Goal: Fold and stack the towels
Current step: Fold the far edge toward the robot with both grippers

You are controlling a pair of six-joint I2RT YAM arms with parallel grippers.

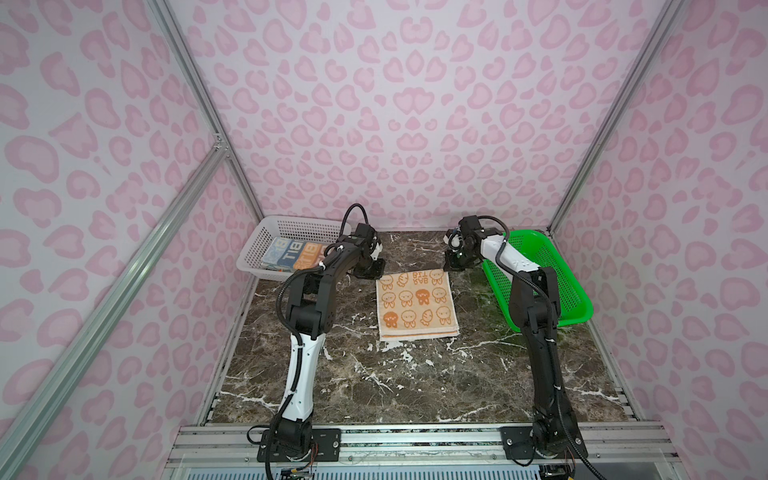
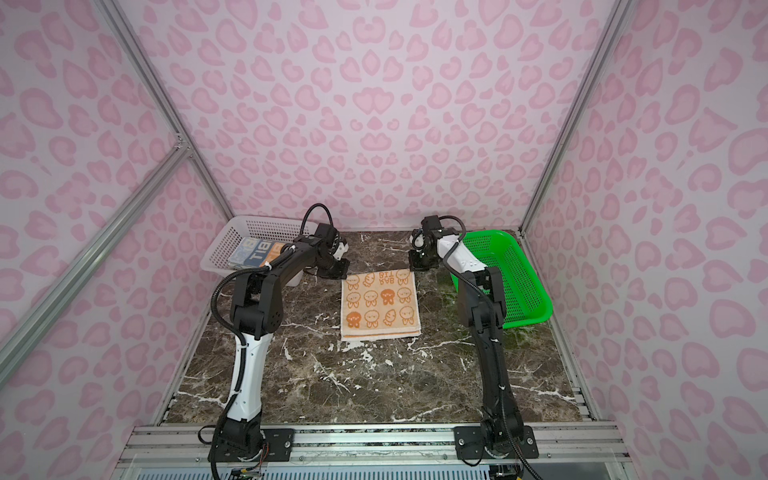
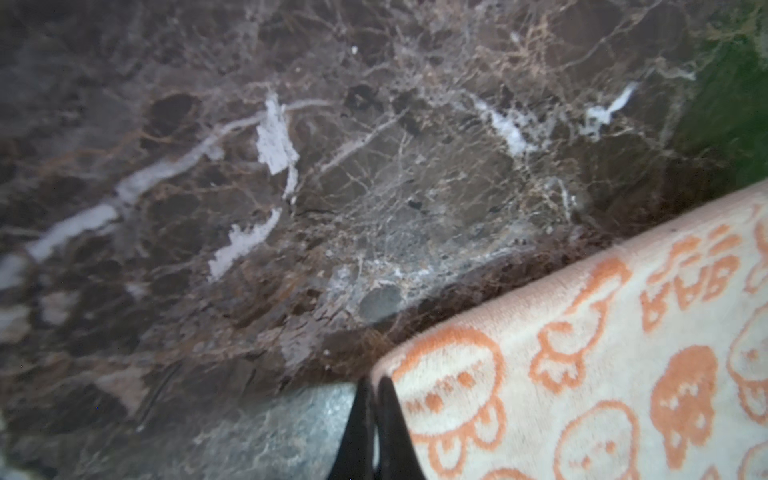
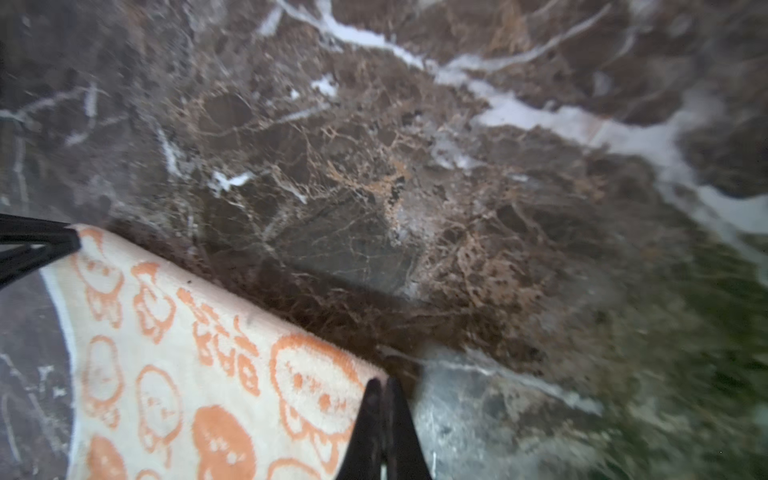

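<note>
An orange-on-cream rabbit towel (image 1: 417, 305) (image 2: 380, 303) lies in the middle of the marble table, its doubled edge toward the front. My left gripper (image 1: 372, 270) (image 3: 372, 382) is shut on its far left corner; a sliver of cream cloth shows between the black fingers. At the far right corner my right gripper (image 1: 451, 266) (image 4: 383, 384) is shut on the cloth, and the far edge there hangs slightly off the marble. Another towel (image 1: 295, 253) (image 2: 259, 253), in blue and orange blocks, lies folded in the white basket.
The white perforated basket (image 1: 266, 245) (image 2: 224, 249) stands at the back left, just behind my left arm. A green basket (image 1: 552, 270) (image 2: 519, 274) stands tilted at the back right beside my right arm. Pink patterned walls close in three sides.
</note>
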